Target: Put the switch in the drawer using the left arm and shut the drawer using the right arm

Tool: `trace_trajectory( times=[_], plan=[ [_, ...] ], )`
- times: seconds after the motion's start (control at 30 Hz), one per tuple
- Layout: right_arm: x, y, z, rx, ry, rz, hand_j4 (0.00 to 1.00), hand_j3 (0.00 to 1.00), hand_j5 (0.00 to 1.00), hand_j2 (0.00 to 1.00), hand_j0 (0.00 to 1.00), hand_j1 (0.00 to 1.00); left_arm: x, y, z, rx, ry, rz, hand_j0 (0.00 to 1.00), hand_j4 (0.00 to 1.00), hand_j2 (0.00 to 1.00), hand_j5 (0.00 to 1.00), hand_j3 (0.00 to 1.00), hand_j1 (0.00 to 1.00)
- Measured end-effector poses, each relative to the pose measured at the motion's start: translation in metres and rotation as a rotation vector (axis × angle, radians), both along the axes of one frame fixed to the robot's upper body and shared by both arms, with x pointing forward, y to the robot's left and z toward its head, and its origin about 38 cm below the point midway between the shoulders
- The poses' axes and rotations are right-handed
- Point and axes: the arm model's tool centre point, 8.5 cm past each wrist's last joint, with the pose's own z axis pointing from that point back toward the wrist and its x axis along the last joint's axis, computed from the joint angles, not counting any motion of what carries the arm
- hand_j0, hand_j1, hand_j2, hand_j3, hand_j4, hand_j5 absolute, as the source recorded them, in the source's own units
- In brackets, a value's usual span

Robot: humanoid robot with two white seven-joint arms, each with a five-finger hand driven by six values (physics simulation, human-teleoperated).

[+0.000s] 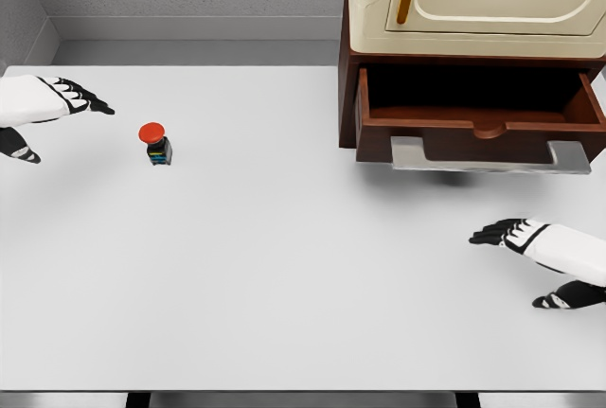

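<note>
The switch (pixel 156 143), a small dark block with a red round button on top, stands upright on the white table (pixel 284 266) at the left. My left hand (pixel 59 116) hovers to its left, fingers spread and holding nothing, a short way from the switch. The brown wooden drawer (pixel 478 115) at the upper right is pulled out, with a grey handle (pixel 490 156) along its front; its inside looks dark and bare. My right hand (pixel 530 261) is open over the table below the drawer, apart from it.
A cream-coloured appliance (pixel 483 1) sits on top of the brown cabinet that holds the drawer. Grey walls stand behind the table. The table's front edge runs along the bottom of the view.
</note>
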Motion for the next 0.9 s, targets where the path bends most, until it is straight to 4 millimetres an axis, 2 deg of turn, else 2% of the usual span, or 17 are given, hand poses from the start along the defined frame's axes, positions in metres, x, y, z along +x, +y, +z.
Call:
trace_trajectory(
  times=[0.2,0.23,0.27,0.3,0.33,0.37,0.43,0.6,0.73,0.9],
  plan=[
    [0.008,0.004,0.007,0.003,-0.027,0.012,1.0,1.0,1.0,1.0,1.0,1.0,0.003,-0.003,0.004,0.006,-0.014,-0.006,1.0,1.0,1.0,1.0,1.0,1.0],
    [0.008,0.004,0.007,0.003,-0.027,0.011,0.94,0.94,0.94,0.94,0.94,0.94,0.006,-0.009,0.004,0.007,-0.022,-0.015,1.0,1.0,1.0,1.0,1.0,1.0],
    [0.008,0.004,0.007,0.003,-0.028,0.011,0.72,0.72,0.72,0.72,0.72,0.72,0.01,-0.015,0.002,-0.002,-0.024,-0.023,1.0,1.0,1.0,1.0,1.0,1.0],
    [0.008,0.004,0.007,0.003,-0.029,0.01,0.6,0.6,0.6,0.6,0.6,0.6,0.016,-0.019,0.002,-0.014,-0.028,-0.021,1.0,1.0,1.0,1.0,1.0,1.0],
    [0.008,0.003,0.007,0.003,-0.028,0.01,0.55,0.55,0.55,0.55,0.55,0.55,0.023,-0.025,0.006,-0.009,-0.042,-0.031,1.0,1.0,1.0,1.0,1.0,1.0],
    [0.008,0.003,0.008,0.002,-0.029,0.008,0.55,0.55,0.55,0.55,0.55,0.55,0.03,-0.031,0.006,-0.007,-0.046,-0.029,1.0,1.0,1.0,1.0,1.0,1.0],
    [0.005,-0.005,0.009,-0.002,-0.033,-0.015,0.55,0.55,0.55,0.55,0.55,0.55,0.036,-0.039,-0.01,0.005,-0.02,-0.036,1.0,1.0,1.0,1.0,1.0,1.0],
    [0.009,-0.024,0.033,-0.008,-0.113,-0.078,0.59,0.59,0.59,0.59,0.59,0.59,0.043,-0.056,-0.03,0.022,0.007,-0.053,1.0,1.0,1.0,1.0,1.0,1.0],
    [0.004,-0.04,0.044,-0.009,-0.151,-0.133,0.6,0.6,0.6,0.6,0.6,0.6,0.052,-0.067,-0.039,0.045,0.01,-0.055,1.0,1.0,1.0,1.0,1.0,1.0],
    [0.003,-0.046,0.051,0.003,-0.184,-0.164,0.61,0.61,0.61,0.61,0.61,0.61,0.062,-0.075,-0.059,0.069,0.04,-0.04,1.0,1.0,1.0,1.0,1.0,1.0]
  ],
)
